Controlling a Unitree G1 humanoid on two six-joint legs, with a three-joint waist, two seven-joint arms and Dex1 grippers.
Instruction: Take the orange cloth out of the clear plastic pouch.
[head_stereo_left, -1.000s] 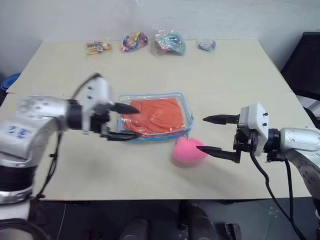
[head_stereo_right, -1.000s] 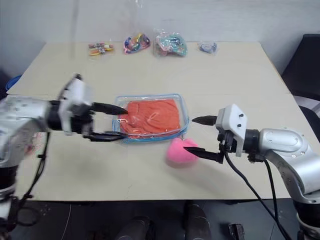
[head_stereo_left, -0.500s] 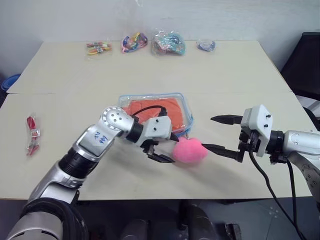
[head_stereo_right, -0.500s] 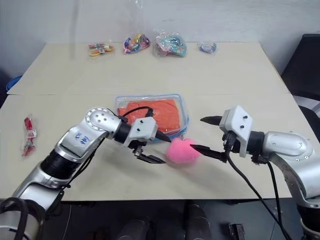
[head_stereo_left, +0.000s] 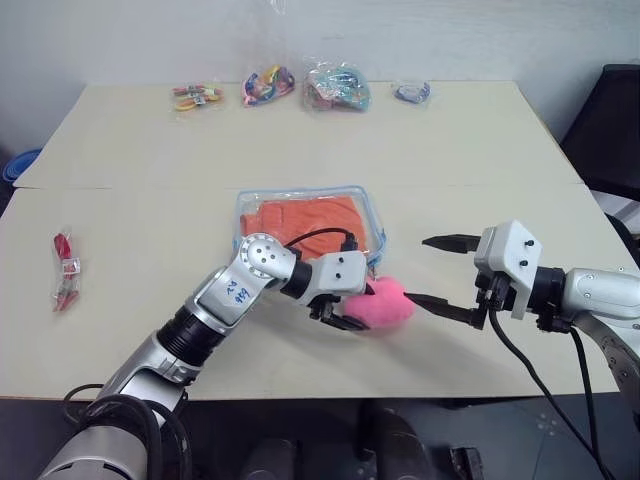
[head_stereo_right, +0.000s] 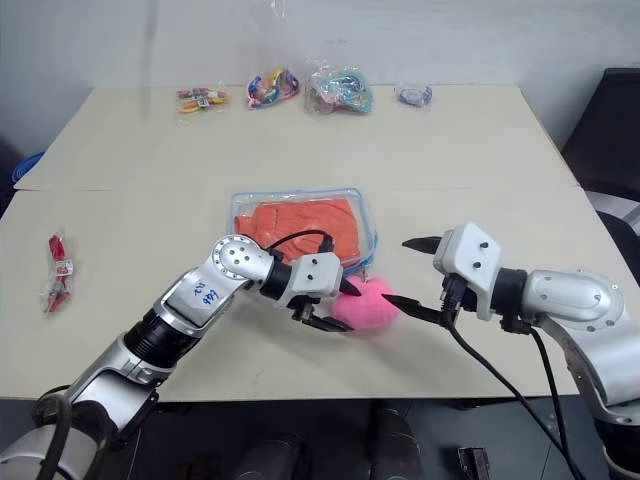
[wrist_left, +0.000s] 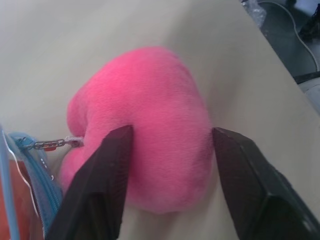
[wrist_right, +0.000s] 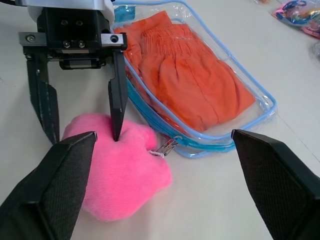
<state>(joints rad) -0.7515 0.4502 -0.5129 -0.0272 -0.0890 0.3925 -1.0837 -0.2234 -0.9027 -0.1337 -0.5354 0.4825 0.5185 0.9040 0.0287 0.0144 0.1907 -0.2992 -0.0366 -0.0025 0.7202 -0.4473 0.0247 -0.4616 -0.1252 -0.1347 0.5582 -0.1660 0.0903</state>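
Note:
The clear plastic pouch (head_stereo_left: 374, 218) with light blue trim lies flat mid-table, the orange cloth (head_stereo_left: 310, 218) folded inside it. A short chain (wrist_right: 167, 146) links its zipper to a pink plush heart (head_stereo_left: 388, 305) just in front of its near right corner. My left gripper (head_stereo_left: 360, 305) reaches across in front of the pouch, and its black fingers (wrist_left: 107, 170) press both sides of the heart. My right gripper (head_stereo_left: 416, 269) hovers open to the right of the heart, pointing at it, with nothing between its fingers.
Small bags of colourful items (head_stereo_left: 338, 85) line the table's far edge. A small red packet (head_stereo_left: 63, 270) lies near the left edge. A black chair (head_stereo_left: 610, 130) stands off the table's right side.
My left arm swung from the pouch's left edge to the right and down, and its fingers narrowed onto the pink heart. The right gripper stayed put and open.

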